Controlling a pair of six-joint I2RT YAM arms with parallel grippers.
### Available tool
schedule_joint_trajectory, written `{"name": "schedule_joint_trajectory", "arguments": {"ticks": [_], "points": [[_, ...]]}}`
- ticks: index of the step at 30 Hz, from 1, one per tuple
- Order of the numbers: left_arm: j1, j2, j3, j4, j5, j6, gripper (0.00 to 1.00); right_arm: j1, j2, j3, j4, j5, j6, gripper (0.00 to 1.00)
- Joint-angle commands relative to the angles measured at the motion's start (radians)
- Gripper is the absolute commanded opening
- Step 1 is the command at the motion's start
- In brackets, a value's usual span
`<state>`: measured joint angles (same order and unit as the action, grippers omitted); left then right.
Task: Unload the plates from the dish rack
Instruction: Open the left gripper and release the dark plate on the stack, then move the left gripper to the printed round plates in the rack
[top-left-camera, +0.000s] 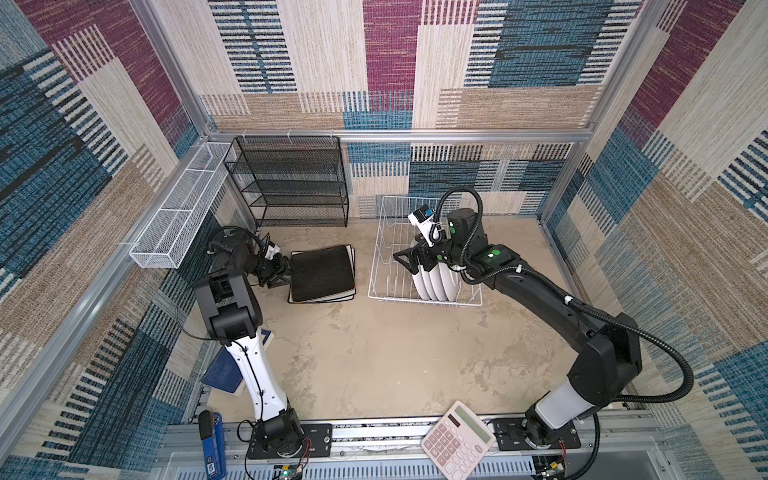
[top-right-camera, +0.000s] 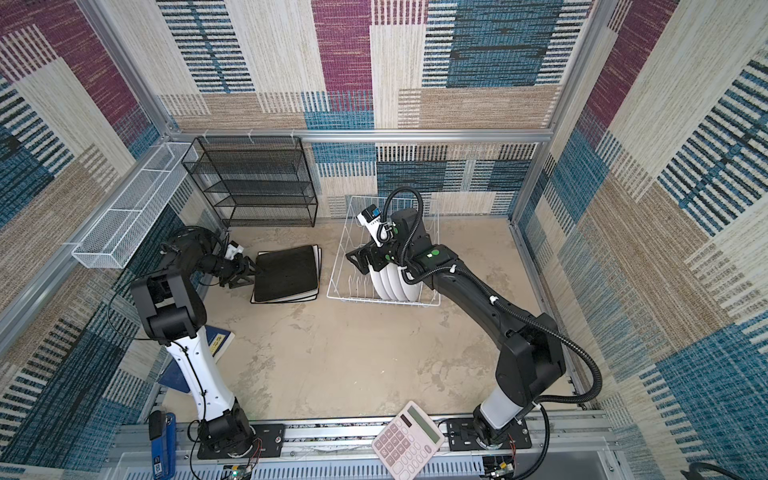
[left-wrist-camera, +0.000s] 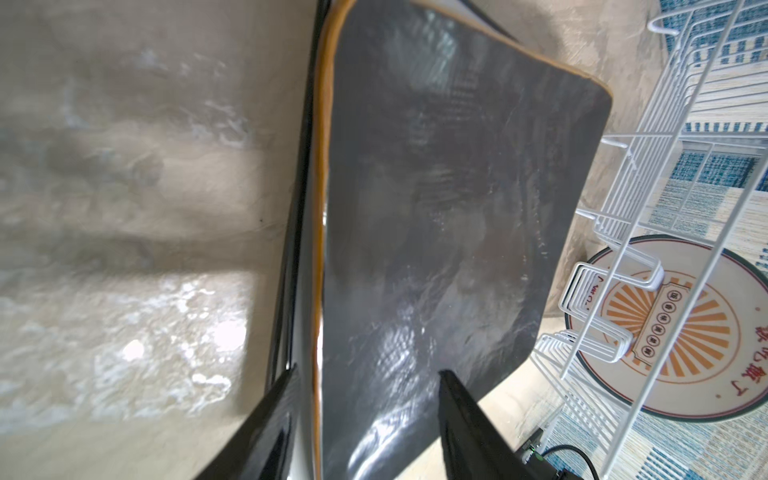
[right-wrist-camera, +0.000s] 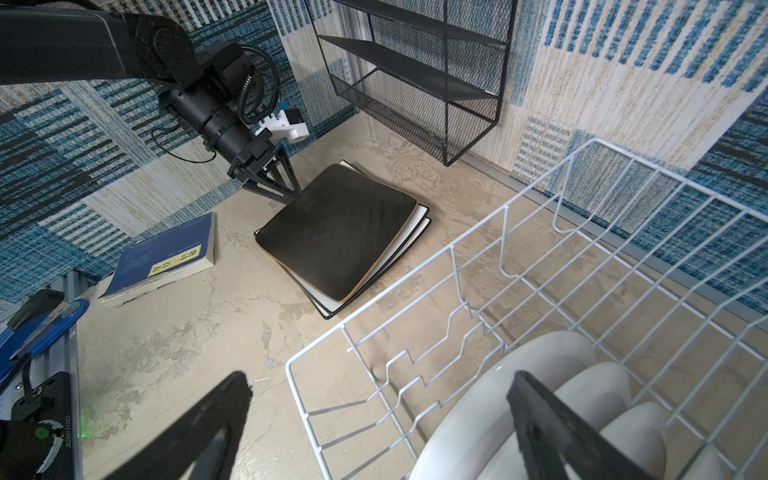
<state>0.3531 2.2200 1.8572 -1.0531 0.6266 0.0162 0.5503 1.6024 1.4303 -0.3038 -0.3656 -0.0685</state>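
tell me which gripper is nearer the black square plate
Left. The left gripper sits at the edge of the black square plate. The right gripper is well off to the side, over the dish rack, above the round white plates.

Square plates (top-left-camera: 322, 272) stacked; round plates (top-left-camera: 434, 284) upright in rack (top-left-camera: 388, 270).

Red Chinese characters and a strip of small circled ones are printed on a round plate (left-wrist-camera: 702, 332) in the dish rack (left-wrist-camera: 582, 347), beyond the left fingers (left-wrist-camera: 469, 419). They are too unclear to read surely. The blue book (right-wrist-camera: 137, 266) carries a yellow label with illegible dark characters.
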Motion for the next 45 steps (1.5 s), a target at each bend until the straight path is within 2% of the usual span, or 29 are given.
{"name": "schedule_joint_trajectory", "arguments": {"ticks": [1, 12, 18, 24, 30, 36, 40, 45], "points": [[-0.001, -0.037, -0.010, -0.015, -0.023, -0.019, 0.57, 0.002, -0.013, -0.009, 0.034, 0.017, -0.002, 0.99], [-0.011, -0.239, -0.097, -0.010, 0.037, -0.015, 0.58, 0.002, -0.112, -0.113, 0.087, 0.150, -0.001, 0.99], [-0.065, -0.409, -0.193, 0.024, 0.085, -0.015, 0.59, 0.001, -0.187, -0.188, 0.115, 0.212, 0.009, 0.99], [-0.187, -0.599, -0.242, 0.061, 0.065, 0.027, 0.62, 0.001, -0.240, -0.223, 0.109, 0.281, 0.019, 0.99], [-0.326, -0.691, -0.227, 0.067, 0.030, 0.018, 0.63, -0.008, -0.272, -0.221, 0.071, 0.307, 0.007, 0.99], [-0.485, -0.687, -0.228, 0.142, -0.038, -0.049, 0.63, -0.042, -0.271, -0.213, 0.015, 0.249, 0.050, 0.99], [-0.583, -0.664, -0.270, 0.306, -0.095, -0.171, 0.63, -0.084, -0.272, -0.217, -0.001, 0.188, 0.100, 0.99], [-0.675, -0.595, -0.293, 0.485, -0.109, -0.289, 0.63, -0.129, -0.290, -0.243, 0.007, 0.145, 0.146, 0.99]]}}
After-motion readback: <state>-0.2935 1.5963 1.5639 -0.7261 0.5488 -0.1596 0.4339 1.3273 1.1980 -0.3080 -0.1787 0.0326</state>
